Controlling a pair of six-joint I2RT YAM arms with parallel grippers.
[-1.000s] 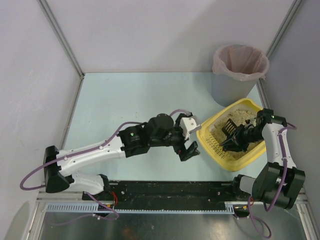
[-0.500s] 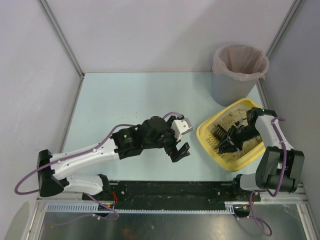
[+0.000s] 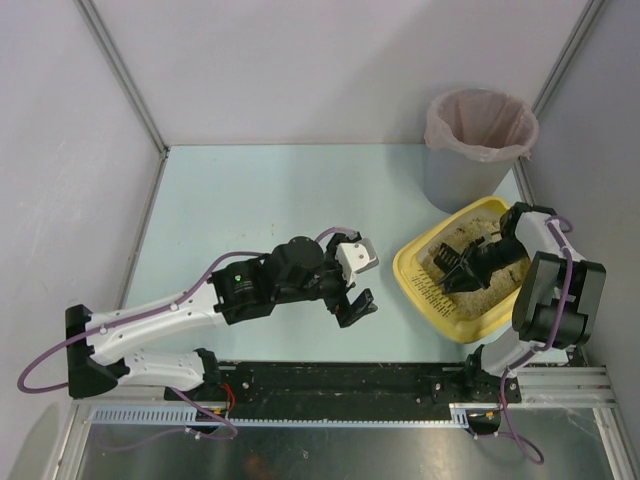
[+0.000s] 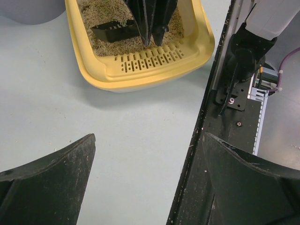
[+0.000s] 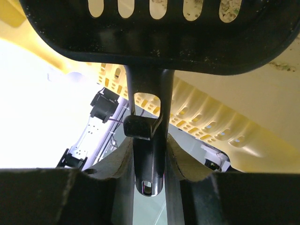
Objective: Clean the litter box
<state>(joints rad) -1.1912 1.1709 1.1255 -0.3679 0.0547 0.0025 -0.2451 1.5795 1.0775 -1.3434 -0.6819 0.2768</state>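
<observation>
Litter box (image 3: 408, 268) sits far right on table, just near of bin (image 3: 480, 125). R gripper (image 3: 478, 268) is clamped on scoop (image 3: 452, 262) handle, blade at litter. L gripper (image 4: 145, 183) is wide open, empty, left of box. Risk: box is unbraced. If you drag the scoop hard, box may slide or tip and spill litter.

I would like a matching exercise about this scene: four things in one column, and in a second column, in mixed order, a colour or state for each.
Column one:
1. litter box
2. bin
3. scoop
4. left gripper

Column two:
a. grey, with a pink liner
b. jaws open, holding nothing
c. yellow, with litter inside
d. black, clamped in the right gripper

Pairs: 1-c; 2-a; 3-d; 4-b.
</observation>
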